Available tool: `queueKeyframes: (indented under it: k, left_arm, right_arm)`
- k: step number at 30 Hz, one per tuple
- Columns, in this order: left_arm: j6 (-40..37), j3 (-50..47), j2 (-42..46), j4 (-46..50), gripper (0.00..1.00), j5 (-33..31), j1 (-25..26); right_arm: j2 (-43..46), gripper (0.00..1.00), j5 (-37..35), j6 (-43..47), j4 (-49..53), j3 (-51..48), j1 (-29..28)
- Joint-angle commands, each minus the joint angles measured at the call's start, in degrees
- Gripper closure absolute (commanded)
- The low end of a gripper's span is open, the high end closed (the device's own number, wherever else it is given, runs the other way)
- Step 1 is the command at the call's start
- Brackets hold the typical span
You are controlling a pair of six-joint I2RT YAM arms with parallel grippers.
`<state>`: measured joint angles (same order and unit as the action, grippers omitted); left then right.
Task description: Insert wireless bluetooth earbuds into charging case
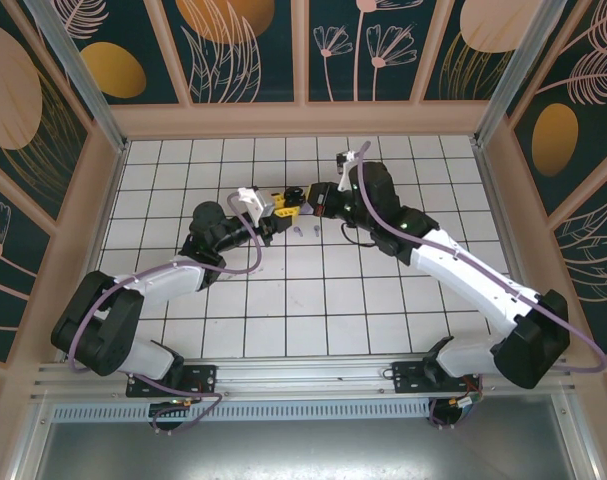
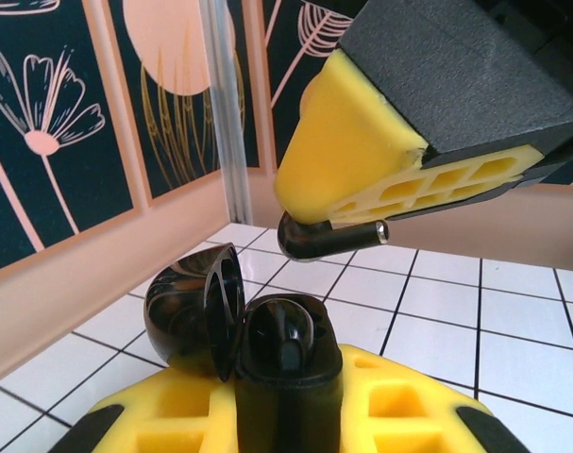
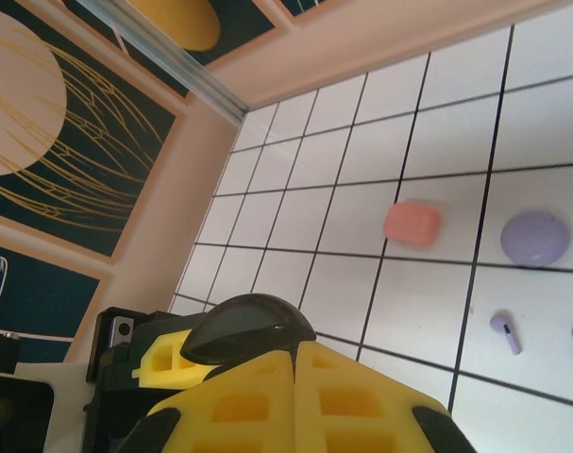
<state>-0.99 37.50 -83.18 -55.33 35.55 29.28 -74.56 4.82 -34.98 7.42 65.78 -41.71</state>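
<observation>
Left wrist view: the left gripper point(image 2: 286, 415) is clamped on the black case point(image 2: 288, 349), which stands open and upright. Just above it, the right gripper point(image 3: 294, 363) pinches a black earbud point(image 2: 314, 238) that is not in the case. On the table point(image 1: 383, 300) lie a pink case point(image 3: 412, 224), a purple case point(image 3: 534, 238) and two purple earbuds point(image 3: 505, 332).

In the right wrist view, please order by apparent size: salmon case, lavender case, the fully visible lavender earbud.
1. lavender case: clearly largest.
2. salmon case: second.
3. lavender earbud: clearly smallest.
</observation>
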Motion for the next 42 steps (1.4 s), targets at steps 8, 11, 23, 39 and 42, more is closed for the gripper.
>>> queueKeyframes:
  k: [8,11,23,39,42]
  left_arm:
    - [0.2,2.8,2.8,2.7,1.00,-0.2,0.3]
    - [-0.2,2.1,3.7,4.4,1.00,-5.0,0.2]
    - [-0.5,-1.5,8.9,6.8,1.00,-14.2,0.3]
    - [0.0,-1.4,10.8,6.4,1.00,-14.9,0.3]
    - [-0.3,-1.5,10.7,6.3,1.00,-14.9,0.2]
  right_arm:
    - [1.5,0.96,-3.8,6.5,-4.2,-0.6,0.7]
    - [1.9,0.97,-5.4,6.5,-2.2,-2.0,0.8]
    - [1.8,0.96,-5.9,5.1,3.3,-17.4,0.9]
    - [-14.8,0.96,-9.3,8.7,6.5,-20.3,-3.6]
    - [-18.2,0.96,-11.5,9.5,8.6,-18.1,-5.4]
